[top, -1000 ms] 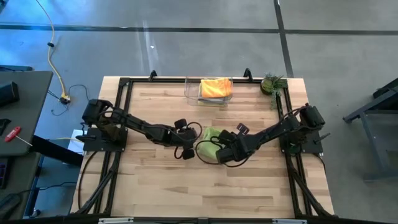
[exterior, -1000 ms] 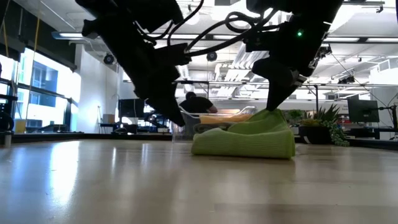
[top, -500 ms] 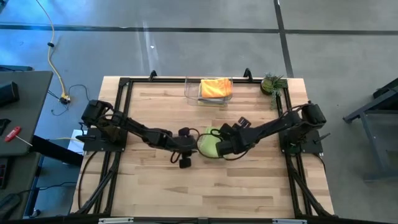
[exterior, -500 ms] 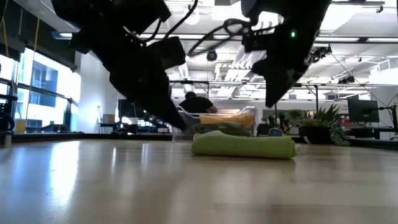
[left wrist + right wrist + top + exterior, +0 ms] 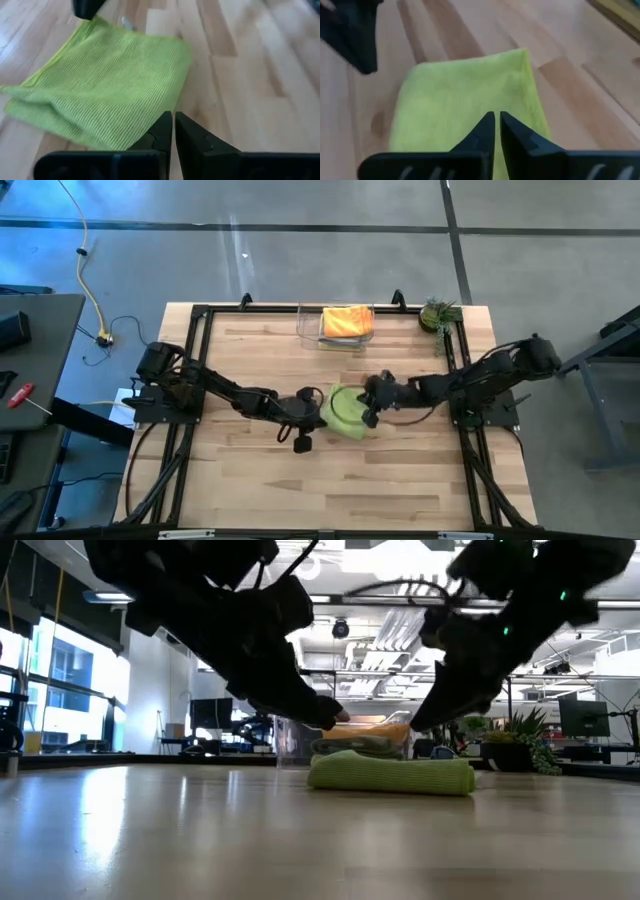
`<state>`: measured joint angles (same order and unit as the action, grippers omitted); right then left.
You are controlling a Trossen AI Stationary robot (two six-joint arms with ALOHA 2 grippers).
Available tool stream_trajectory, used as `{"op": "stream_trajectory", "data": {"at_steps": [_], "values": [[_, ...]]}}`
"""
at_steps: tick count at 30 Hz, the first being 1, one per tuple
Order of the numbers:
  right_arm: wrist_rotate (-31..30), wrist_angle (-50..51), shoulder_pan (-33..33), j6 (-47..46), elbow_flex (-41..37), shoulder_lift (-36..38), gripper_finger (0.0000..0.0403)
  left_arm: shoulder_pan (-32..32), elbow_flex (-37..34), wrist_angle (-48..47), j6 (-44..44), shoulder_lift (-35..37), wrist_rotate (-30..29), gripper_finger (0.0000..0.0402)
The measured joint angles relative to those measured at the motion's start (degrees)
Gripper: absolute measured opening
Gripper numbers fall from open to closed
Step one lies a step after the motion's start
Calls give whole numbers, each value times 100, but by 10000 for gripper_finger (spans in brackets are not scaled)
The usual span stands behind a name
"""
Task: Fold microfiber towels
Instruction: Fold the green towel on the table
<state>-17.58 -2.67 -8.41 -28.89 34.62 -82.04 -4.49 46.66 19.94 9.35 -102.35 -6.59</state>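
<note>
both pairs of fingers [image 5: 173, 131] [image 5: 497, 131], pressed together, flank the folded lime towel [image 5: 345, 409].

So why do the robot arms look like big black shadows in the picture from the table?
In the low view, bright ceiling lights and windows sit behind the arms, so they show as dark, slightly smeared shapes above the lime green towel. In the high view, light falls evenly.

bin [image 5: 345, 740] contents half-hidden — behind lime towel [image 5: 392, 773]

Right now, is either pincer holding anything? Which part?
Nothing held. Left pincer and right pincer are both shut and empty beside or over the folded lime green towel, which lies flat on the table.
</note>
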Motion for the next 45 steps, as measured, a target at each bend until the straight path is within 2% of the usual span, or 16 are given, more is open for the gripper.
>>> {"op": "stream_trajectory", "data": {"at_steps": [3,6,9,16,19,22,30,34,41,45], "values": [[443,-1010,485,343,-394,-118,7,2,1,-188,-98,0,-131,3],[1029,-1301,983,684,-427,-245,6,23,1,-325,114,11,-250,1],[1658,-1266,1380,1169,-249,-412,38,98,-69,-321,305,35,-215,0],[3101,-978,2159,2656,524,-1013,152,315,-766,774,508,136,361,0],[3388,-379,2448,3519,990,-1274,173,314,-951,995,402,189,425,0],[3928,185,2696,4229,1489,-1604,177,335,-1027,1042,247,264,401,0],[4539,1455,2945,5506,2579,-2447,155,492,-1102,992,49,269,174,0],[4770,1896,2951,6017,2829,-2607,116,568,-1102,1012,48,269,156,0],[5093,2017,3013,6317,2874,-2660,11,640,-1098,1321,48,234,140,0],[5120,2001,3093,6226,2874,-2660,12,647,-1072,1327,-109,193,142,1]]}}
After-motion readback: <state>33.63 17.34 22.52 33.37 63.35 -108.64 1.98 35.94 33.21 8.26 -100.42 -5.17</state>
